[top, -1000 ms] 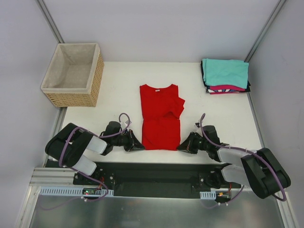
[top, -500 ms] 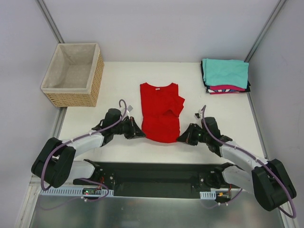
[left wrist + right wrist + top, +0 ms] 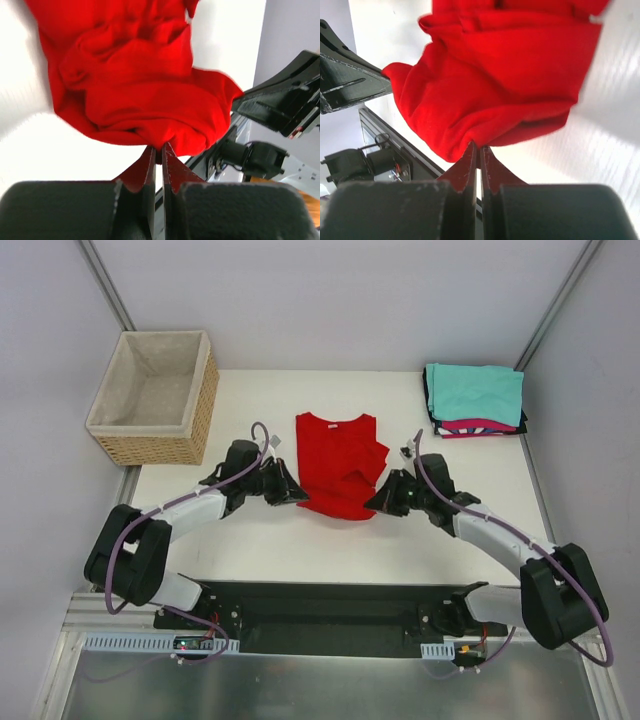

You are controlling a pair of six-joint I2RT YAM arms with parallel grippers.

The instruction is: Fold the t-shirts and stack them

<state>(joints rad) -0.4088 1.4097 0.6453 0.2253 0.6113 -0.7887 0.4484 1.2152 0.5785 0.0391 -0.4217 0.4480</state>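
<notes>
While clamped on the red t-shirt [image 3: 335, 465] at its near hem, left tool [image 3: 298, 497] and right tool [image 3: 372, 504], basket [image 3: 150, 448] well apart.

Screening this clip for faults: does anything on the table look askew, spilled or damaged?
Nothing spilled or damaged. The red t-shirt is bunched at its near hem, where the left gripper and right gripper pinch it. Lower shirts peek out under the teal t-shirt.

I see the white-linked left arm [image 3: 190, 508] and its matching right arm [image 3: 490, 533] with bulky black joint housings, each trailed by a thin lilac cable [image 3: 253, 432]. Both are bolted to a flat black base plate [image 3: 330, 605] at the near edge. On my wrist feeds, the left gripper [image 3: 156, 149] and right gripper [image 3: 477, 148] are grainy matte black.
</notes>
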